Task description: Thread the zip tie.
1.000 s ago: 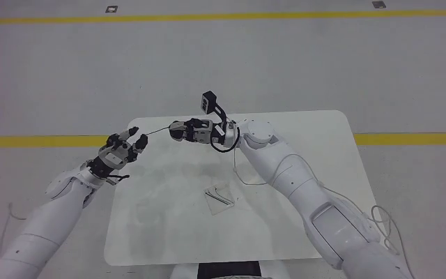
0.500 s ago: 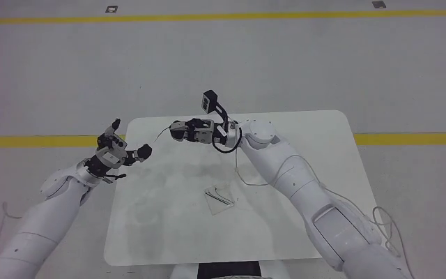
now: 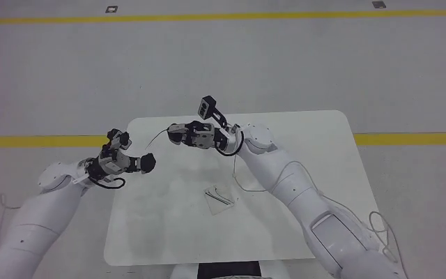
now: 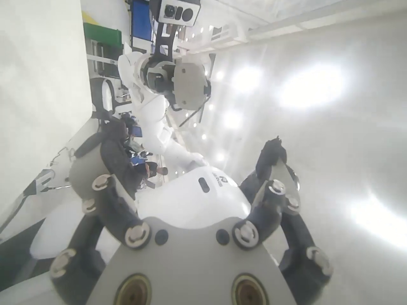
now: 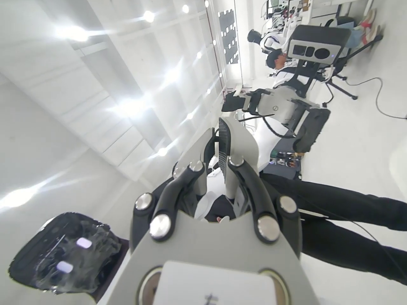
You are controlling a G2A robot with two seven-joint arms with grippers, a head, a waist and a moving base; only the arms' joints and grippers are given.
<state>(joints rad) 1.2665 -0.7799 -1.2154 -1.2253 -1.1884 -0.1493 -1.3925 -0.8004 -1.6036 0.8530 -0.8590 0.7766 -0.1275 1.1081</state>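
Where the white rounded-corner table curves into its far left corner, you have item one: the left gripper, hanging across the table's left edge. Its dark fingers are spread wide with nothing between them, one tip over the tabletop and the other out past the edge. Item two: the right gripper, over the table's far edge, inward from that same corner and apart from the left gripper. Its jaws are pressed together on the end of item three. Item three: the thin dark plastic zip tie, a slim curved strip held clear above the tabletop. It runs out from the right gripper's tips toward the table's left edge. Its free end hangs in the gap between your two grippers, short of the left one and touching neither of its fingers. Item four: a small loose bundle of thin dark strips, lying flat near the table's middle, on the near side of both grippers and well apart from them. Item five: a yellow floor stripe, running past the table's left and right edges.
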